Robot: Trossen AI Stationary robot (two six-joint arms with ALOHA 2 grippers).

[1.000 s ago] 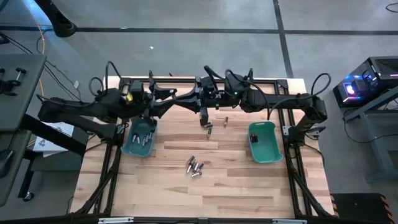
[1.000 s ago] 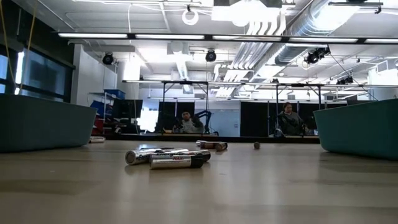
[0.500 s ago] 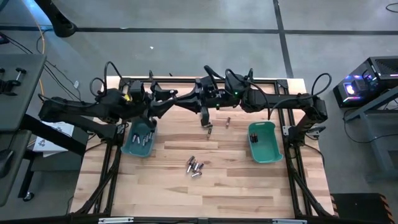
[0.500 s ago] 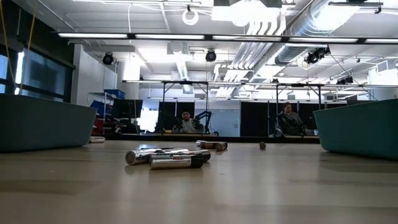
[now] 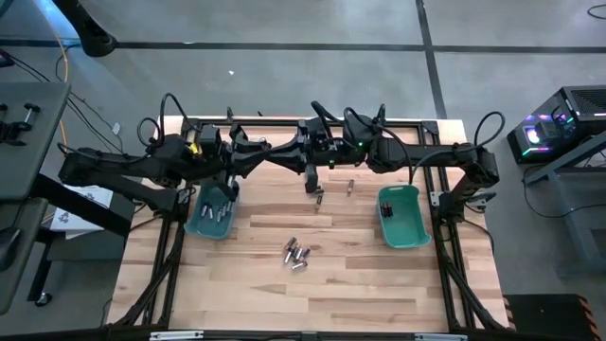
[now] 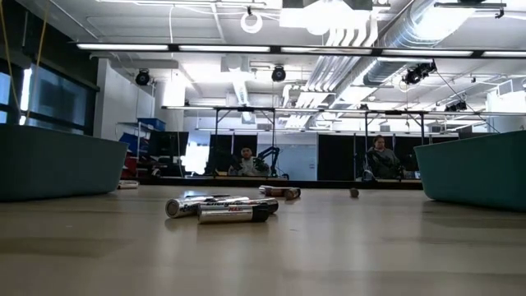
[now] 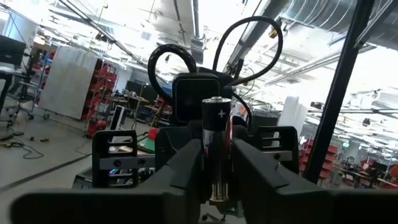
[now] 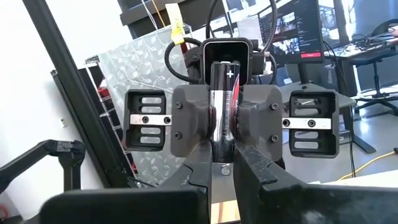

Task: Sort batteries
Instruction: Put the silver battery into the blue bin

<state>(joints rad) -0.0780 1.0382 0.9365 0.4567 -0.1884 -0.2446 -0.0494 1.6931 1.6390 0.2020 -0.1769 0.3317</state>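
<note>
- The left wrist view shows a dark battery point(image 7: 214, 149) upright between the fingers of the left hand point(image 7: 214, 186), plus mark up; the fingers press its sides, so the hand is grasping it.
- The right wrist view shows the same battery point(image 8: 222, 106), upright and plus end up, clenched in the right hand point(image 8: 222, 155), with the other arm's hand facing it just behind.
- From above, the two hands meet over the far middle of the bench point(image 5: 284, 294): the left hand point(image 5: 248, 152) beside the right hand point(image 5: 313, 182). The held cell is too small to make out there.
- The high view alone shows the left teal bin point(image 5: 192, 225) holding several cells and the right teal bin point(image 5: 409, 232) holding a few.
- A loose cluster of batteries point(image 5: 296, 253) lies at mid-bench, well apart from both hands; two single batteries lie near the right hand.
- The low view shows that cluster point(image 6: 222, 208) lying flat, and no hands.
</note>
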